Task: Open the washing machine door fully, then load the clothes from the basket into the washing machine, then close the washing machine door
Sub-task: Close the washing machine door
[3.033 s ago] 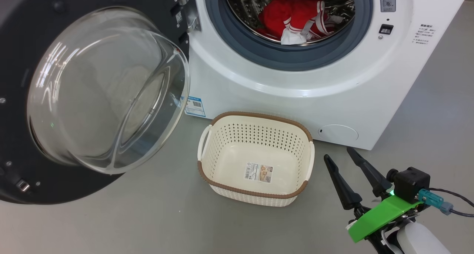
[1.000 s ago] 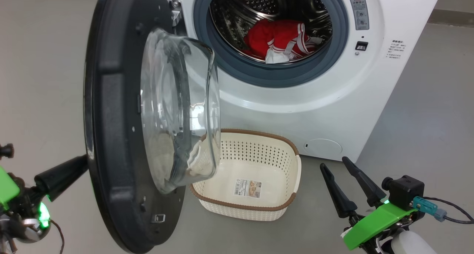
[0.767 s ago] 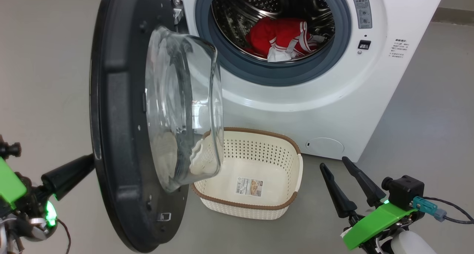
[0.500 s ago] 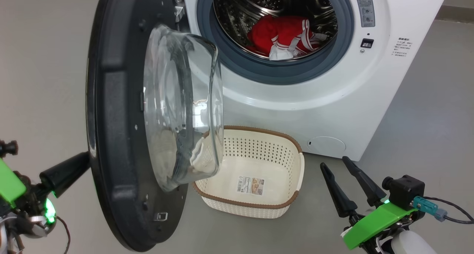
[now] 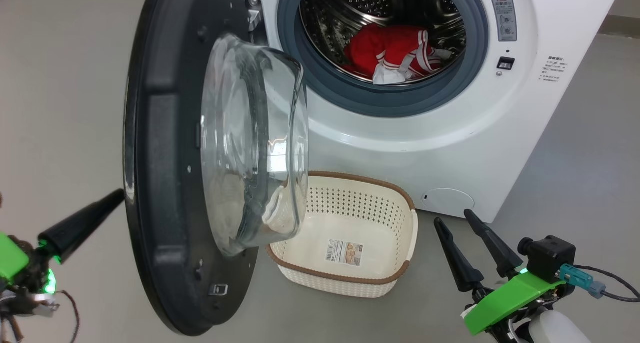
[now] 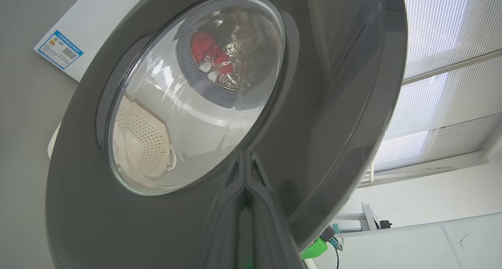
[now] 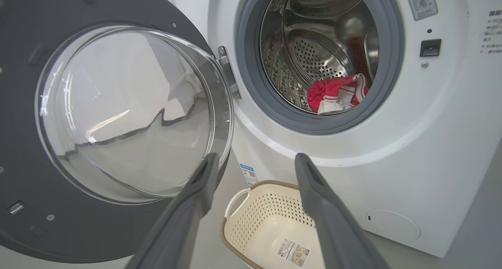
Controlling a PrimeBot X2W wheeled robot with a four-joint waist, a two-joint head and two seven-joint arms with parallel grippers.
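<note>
Two of the task's three steps look done: the clothes [image 5: 395, 50] lie in a red and white heap low in the drum [image 5: 360, 3] of the washing machine [image 5: 400, 148], and the basket [image 5: 350, 203] stands empty on the floor [image 5: 60, 108], just before the machine's bottom front edge. What is in hand is the closing. The washing machine door [image 5: 165, 148] stands about half shut, edge-on to the head view, with its glass bowl [image 5: 255, 143] hanging above the basket's left end. The left gripper [image 5: 107, 203], fingers pinched together and holding nothing, seems to press its tip on the door's glossy outer face near the free rim, though the contact itself is hard to make out. The right gripper [image 5: 462, 238] hovers spread wide and empty near the basket's right end. To do this well, the push belongs out by that rim, far from the hinge, following the door's arc so the tip does not skid on the slick face. The bowl should clear the basket's brown rim. The white cloth near the seal's lower lip may snag. A firm last press should seat the latch.
</note>
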